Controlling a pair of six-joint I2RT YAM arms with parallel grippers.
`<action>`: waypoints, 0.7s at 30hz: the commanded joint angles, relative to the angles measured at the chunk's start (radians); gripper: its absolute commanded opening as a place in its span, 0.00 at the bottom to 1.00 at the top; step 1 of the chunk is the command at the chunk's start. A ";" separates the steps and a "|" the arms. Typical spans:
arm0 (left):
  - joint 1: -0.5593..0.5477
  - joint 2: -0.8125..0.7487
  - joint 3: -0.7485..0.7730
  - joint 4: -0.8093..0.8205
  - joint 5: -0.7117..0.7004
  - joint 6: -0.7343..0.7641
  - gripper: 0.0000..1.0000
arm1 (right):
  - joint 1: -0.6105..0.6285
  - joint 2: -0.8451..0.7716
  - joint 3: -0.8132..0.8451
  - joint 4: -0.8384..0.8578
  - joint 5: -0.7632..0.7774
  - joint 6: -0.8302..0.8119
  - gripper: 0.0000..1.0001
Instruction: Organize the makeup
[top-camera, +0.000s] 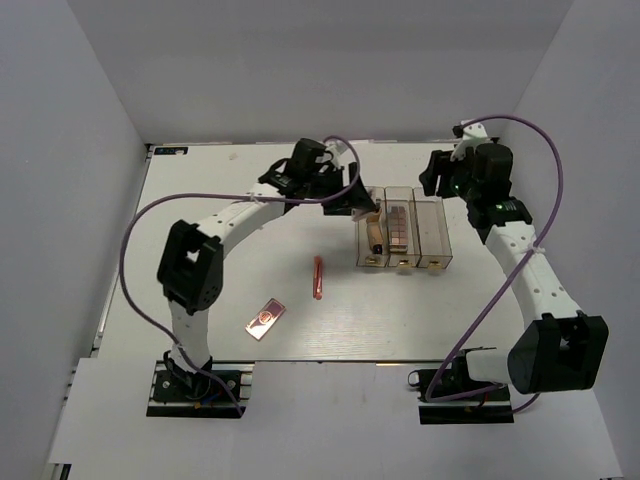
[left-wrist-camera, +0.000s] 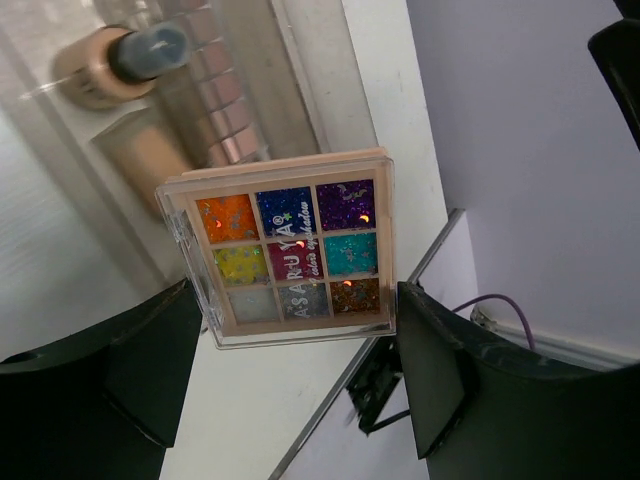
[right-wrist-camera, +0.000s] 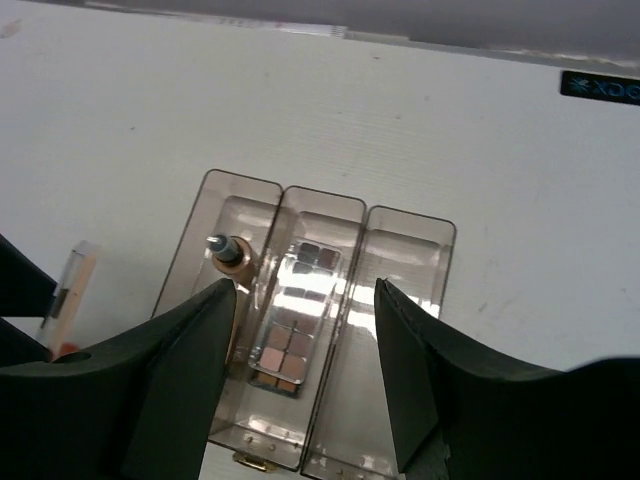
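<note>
My left gripper (top-camera: 358, 203) is shut on a square glitter eyeshadow palette (left-wrist-camera: 290, 255) with several coloured pans and holds it in the air by the left side of the clear three-compartment box (top-camera: 432, 235). The palette shows edge-on in the right wrist view (right-wrist-camera: 68, 290). The box's left compartment holds a small tan bottle (right-wrist-camera: 230, 255) and a beige tube (left-wrist-camera: 150, 150). Its middle compartment holds a nude palette (right-wrist-camera: 295, 310), and its right compartment (right-wrist-camera: 410, 250) is bare. My right gripper (right-wrist-camera: 305, 290) is open and empty above the box. A thin pink stick (top-camera: 318, 277) and a rose-gold compact (top-camera: 266, 320) lie on the table.
The white table (top-camera: 200, 200) is walled in at the back and on both sides. The box stands right of centre. Purple cables loop over both arms. The table's front edge shows beyond the left gripper in the left wrist view (left-wrist-camera: 430, 260).
</note>
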 joint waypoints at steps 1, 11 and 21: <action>-0.062 0.069 0.149 0.060 0.037 -0.040 0.25 | -0.030 -0.043 -0.028 0.039 0.108 0.047 0.63; -0.158 0.295 0.376 0.072 0.020 -0.069 0.25 | -0.095 -0.088 -0.083 0.046 0.064 0.068 0.64; -0.196 0.372 0.419 0.040 -0.037 -0.082 0.30 | -0.123 -0.091 -0.099 0.058 0.015 0.094 0.64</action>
